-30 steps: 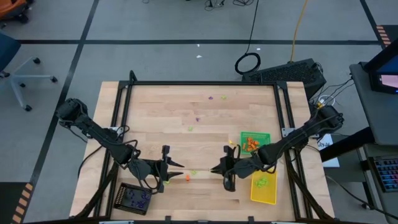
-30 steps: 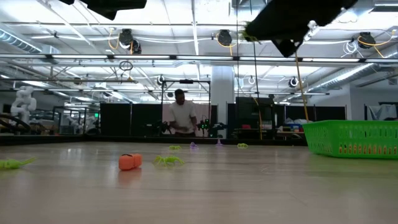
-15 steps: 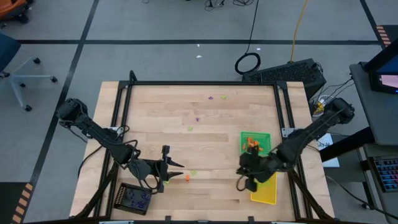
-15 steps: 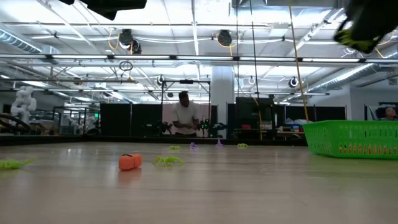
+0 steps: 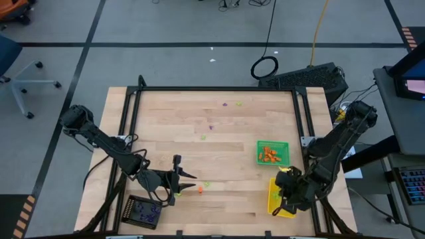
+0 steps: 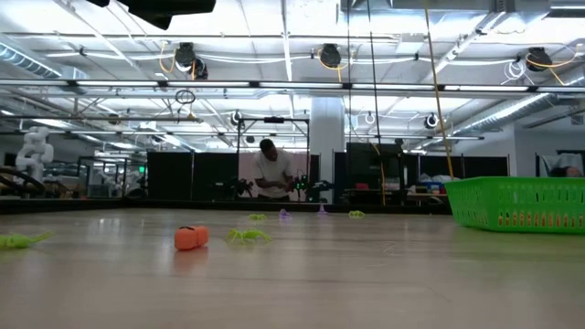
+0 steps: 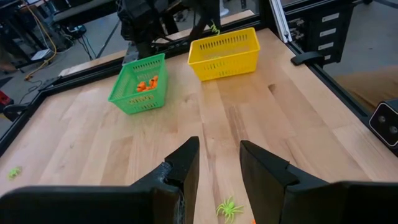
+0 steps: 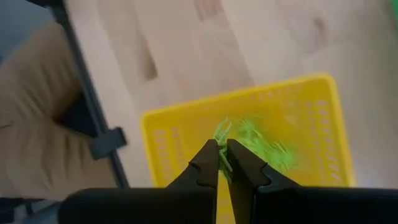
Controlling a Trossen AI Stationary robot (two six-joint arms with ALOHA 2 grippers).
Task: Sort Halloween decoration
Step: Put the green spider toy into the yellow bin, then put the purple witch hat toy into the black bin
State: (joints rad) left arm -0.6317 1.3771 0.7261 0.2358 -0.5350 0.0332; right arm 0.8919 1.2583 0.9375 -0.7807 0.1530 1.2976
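Wooden table (image 5: 219,133) below, the right gripper (image 8: 224,163) hangs over the yellow tray (image 8: 186,137), fingers pinched on a lime green spider (image 8: 222,135) whose legs might snag on release; the left gripper (image 7: 216,163) waits half-parted.

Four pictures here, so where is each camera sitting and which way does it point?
High view: overhead, straight down on the table; both arms show.
Low view: table height, looking level across at the orange trinket; no arm shows.
Left wrist view: over the left gripper, facing the green tray.
Right wrist view: above the yellow tray, right gripper pinching a lime spider.
Shared: both wrist views show the yellow tray.
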